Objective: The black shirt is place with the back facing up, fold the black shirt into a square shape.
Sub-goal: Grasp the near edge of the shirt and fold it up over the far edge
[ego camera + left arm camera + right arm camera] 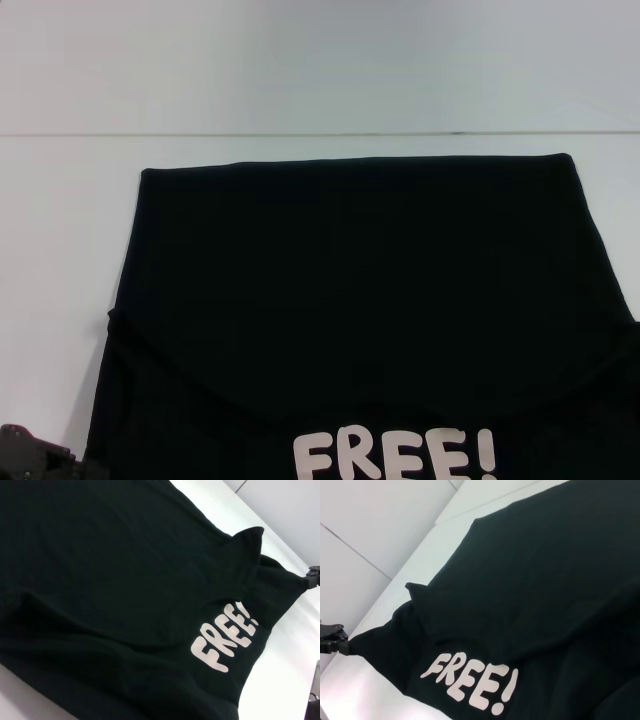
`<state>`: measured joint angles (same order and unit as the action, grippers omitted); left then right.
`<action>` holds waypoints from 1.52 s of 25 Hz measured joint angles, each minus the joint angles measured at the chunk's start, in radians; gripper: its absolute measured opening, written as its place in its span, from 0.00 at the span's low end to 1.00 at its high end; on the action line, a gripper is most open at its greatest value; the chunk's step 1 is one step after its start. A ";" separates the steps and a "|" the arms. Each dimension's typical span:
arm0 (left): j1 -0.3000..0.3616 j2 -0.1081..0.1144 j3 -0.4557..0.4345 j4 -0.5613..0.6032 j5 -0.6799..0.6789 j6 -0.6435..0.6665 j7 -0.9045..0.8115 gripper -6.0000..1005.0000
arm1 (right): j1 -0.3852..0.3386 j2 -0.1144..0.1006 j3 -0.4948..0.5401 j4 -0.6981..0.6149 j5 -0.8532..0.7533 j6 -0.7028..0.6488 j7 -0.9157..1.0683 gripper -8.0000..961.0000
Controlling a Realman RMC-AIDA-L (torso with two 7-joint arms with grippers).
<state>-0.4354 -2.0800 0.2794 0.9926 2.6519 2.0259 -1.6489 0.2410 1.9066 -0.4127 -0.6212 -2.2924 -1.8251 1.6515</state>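
So the white surface (pixel 320 70) is mostly taken up by the black shirt (pixel 350 260). It's spread flat ahead of and between both pincers, with a rounded flap already laid over the middle. The far edge is seen as a neat straight line, well away from either pincer. The pale "FREE!" lettering (pixel 395 455) is turned face up on the near part, roughly between the two pincers.

The left pincer (pixel 340 642) is set low at the near left corner of the cloth. It looks closed on a pinch of fabric, since the cloth is drawn out to a point right at its tips. Same story for the right pincer (pixel 307 577) on the opposite near corner: a peak of fabric is pulled up to it, so it's judged to be clamped on the shirt too. Only the tips are shown, so take that with a grain of salt.

Both arms are posed low and close in, wrists angled across the cloth toward each other's side.

The step in hand is probably the near part being carried forward over the rest. To get it done well, both corners should be lifted together and level, the fabric held taut between the pincers so no sag is dragged along, and the edge laid down parallel to that far line. Otherwise a lopsided shape is what's ended up with, not a square.
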 joint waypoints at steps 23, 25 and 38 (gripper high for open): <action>-0.106 0.031 0.000 -0.059 -0.097 -0.127 -0.009 0.01 | 0.125 0.005 0.109 0.006 0.003 0.050 -0.017 0.03; -0.127 0.035 0.001 -0.078 -0.108 -0.164 -0.015 0.01 | 0.146 0.005 0.121 0.006 0.004 0.056 -0.017 0.03; -0.231 0.061 0.012 -0.203 -0.166 -0.494 -0.102 0.01 | 0.260 0.002 0.183 0.012 0.005 0.257 0.030 0.03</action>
<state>-0.6659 -2.0190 0.2911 0.7899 2.4864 1.5320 -1.7508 0.5010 1.9090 -0.2295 -0.6089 -2.2876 -1.5684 1.6820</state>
